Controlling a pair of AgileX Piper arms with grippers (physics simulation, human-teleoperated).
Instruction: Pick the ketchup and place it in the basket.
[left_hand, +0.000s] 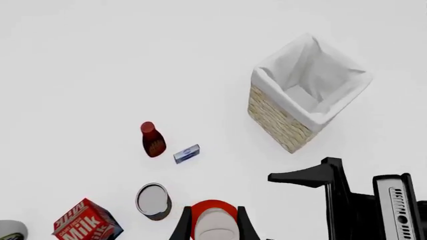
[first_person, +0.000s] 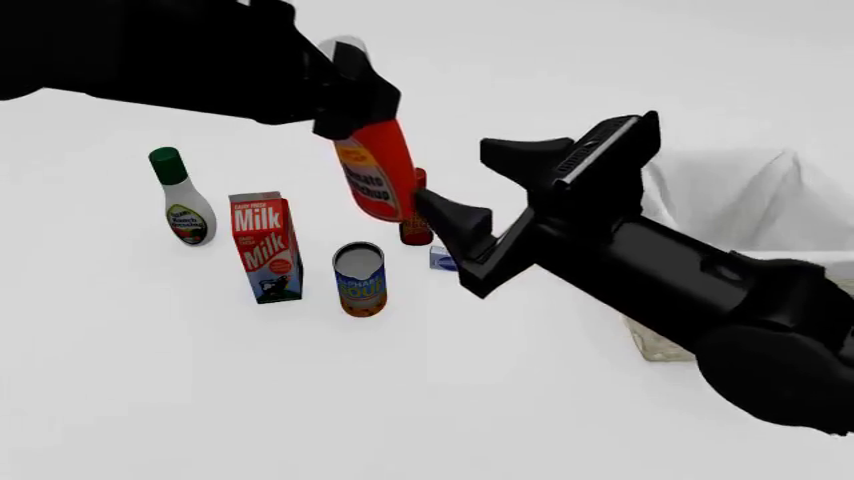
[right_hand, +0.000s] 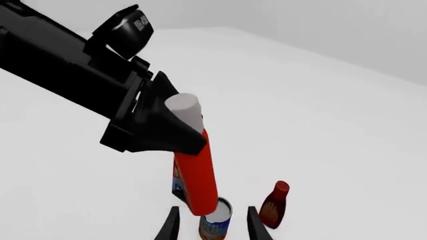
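Observation:
The ketchup, a bright red squeeze bottle with a whitish cap and yellow-white label, hangs tilted in the air above the other groceries. My left gripper is shut on its upper part just below the cap. In the left wrist view the ketchup shows cap-first between the fingers. My right gripper stands open just right of the bottle, holding nothing. In the right wrist view the ketchup hangs ahead of the open fingers. The basket, tan wicker with white lining, stands to the right; the right arm hides much of the basket.
On the table below stand a small dark-red bottle, a small blue box, a can, a milk carton and a white bottle with a green cap. The right arm crosses in front of the basket.

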